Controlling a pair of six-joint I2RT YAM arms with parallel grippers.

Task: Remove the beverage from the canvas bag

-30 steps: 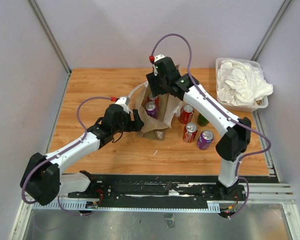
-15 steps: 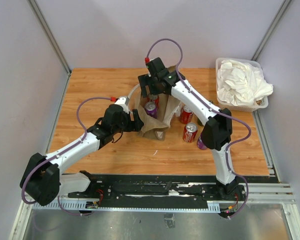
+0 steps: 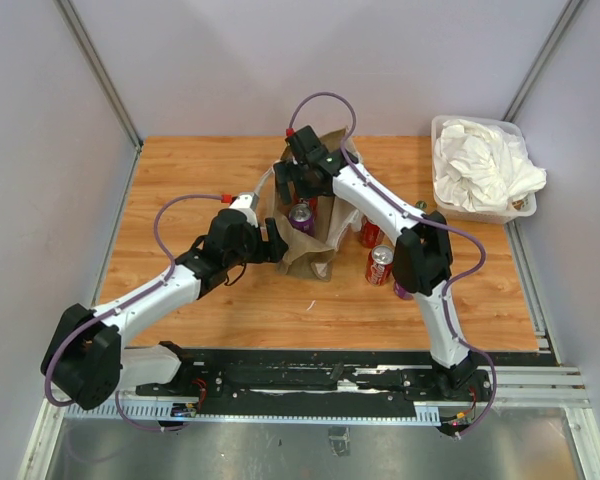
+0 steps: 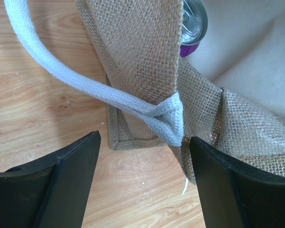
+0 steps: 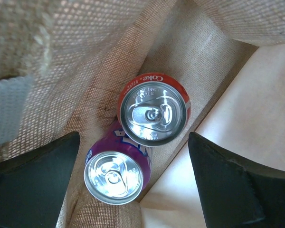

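right gripper (image 5: 133,137) is hovering, fingers spread, over the red can (image 5: 154,110) and purple can (image 5: 115,175) standing inside the floppy canvas bag (image 3: 318,255), left gripper (image 4: 145,142) spread astride its strap (image 4: 61,71); cans are looking stiff, slick, probably heavyish, so I'm favouring a pinch across the sidewall below the rim.

My R gripper (image 3: 300,188) shifted a bit left in the last sec, now sits over the bag's (image 3: 315,252) open mouth. My R elbow (image 3: 422,258) folded in twd table centre, now covers most of loose purple can (image 3: 400,292).
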